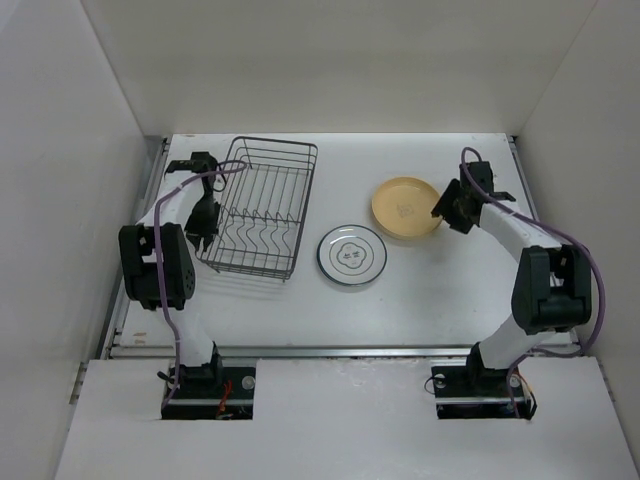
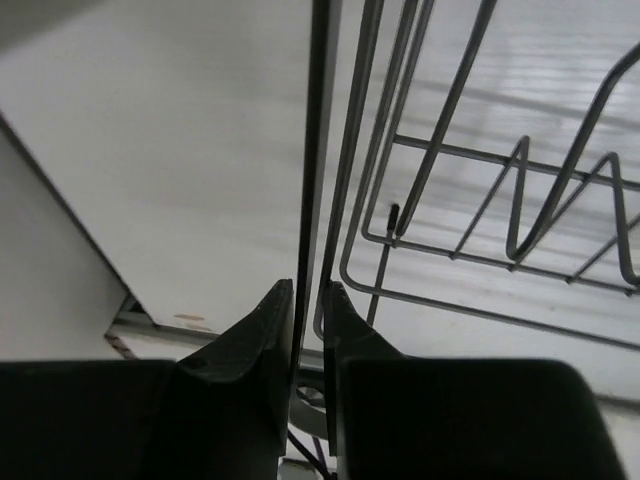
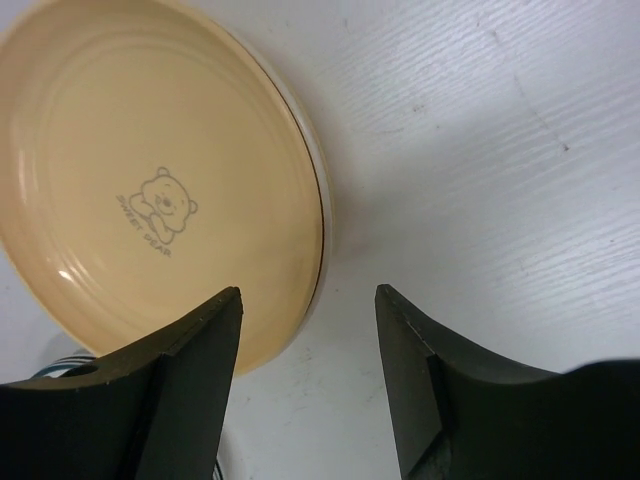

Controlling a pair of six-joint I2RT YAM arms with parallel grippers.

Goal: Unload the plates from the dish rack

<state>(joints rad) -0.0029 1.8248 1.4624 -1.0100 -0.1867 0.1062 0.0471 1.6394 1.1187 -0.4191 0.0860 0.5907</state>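
The dark wire dish rack stands at the left with no plates in it; only its prongs show. My left gripper is at its left side, shut on the rack's rim wire, which runs between the fingertips in the left wrist view, where the gripper points along it. A tan plate with a bear mark lies flat on the table. A white plate with a dark rim ring lies beside the rack. My right gripper is open and empty just above the tan plate's right edge.
White walls enclose the table on the left, back and right. The table's left edge and a metal rail lie close behind the left gripper. Bare tabletop lies to the right of the tan plate.
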